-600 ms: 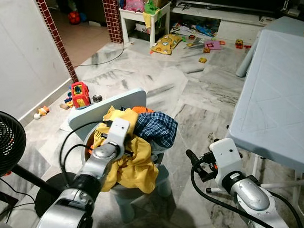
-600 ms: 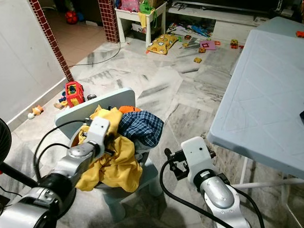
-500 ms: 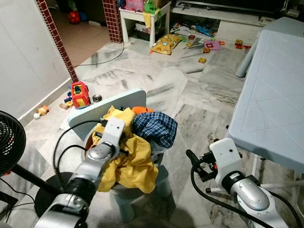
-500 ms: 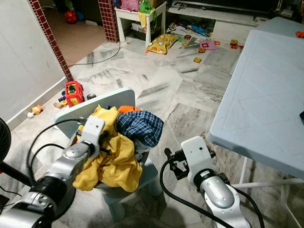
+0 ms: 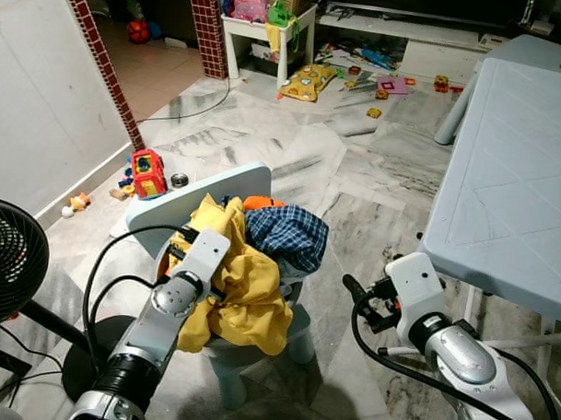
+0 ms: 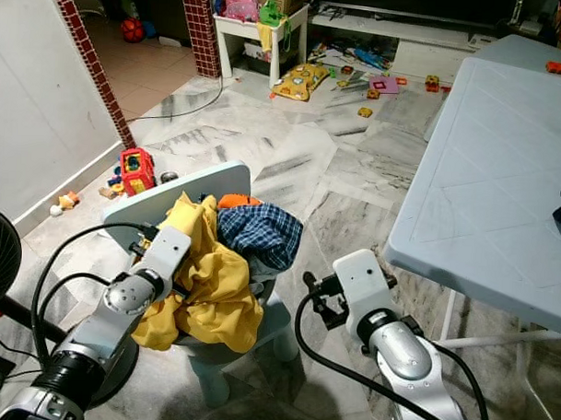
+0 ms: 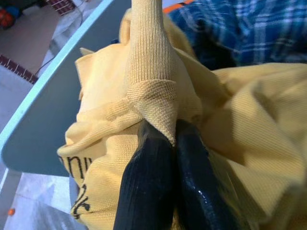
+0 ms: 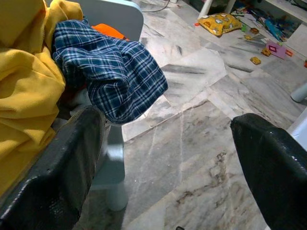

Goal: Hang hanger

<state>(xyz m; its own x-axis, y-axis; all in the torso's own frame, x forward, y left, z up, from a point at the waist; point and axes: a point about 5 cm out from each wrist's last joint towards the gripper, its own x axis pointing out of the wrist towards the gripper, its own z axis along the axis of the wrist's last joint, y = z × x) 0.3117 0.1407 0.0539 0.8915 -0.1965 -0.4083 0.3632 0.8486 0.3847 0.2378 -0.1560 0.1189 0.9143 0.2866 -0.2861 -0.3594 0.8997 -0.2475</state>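
Left tool pinching yellow garment on chair; no hanger visible.

Yellow garment (image 5: 250,292) heaped on small chair (image 5: 193,202) beside blue plaid cloth (image 5: 284,233); left tool (image 7: 163,143) clamped on its fold. Right tool (image 5: 356,296) wide, over marble floor (image 5: 355,176), near grey desk (image 5: 513,163).

Left hand (image 7: 163,143) pinched closed; right hand (image 8: 163,143) apparently agape.

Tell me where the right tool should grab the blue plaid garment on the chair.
Probably the bunched fold of the blue plaid garment that overhangs the chair edge on the robot's right. It hangs free, facing the open right tool, so come in sideways from that side. The left tool is shut on the yellow shirt beside it.
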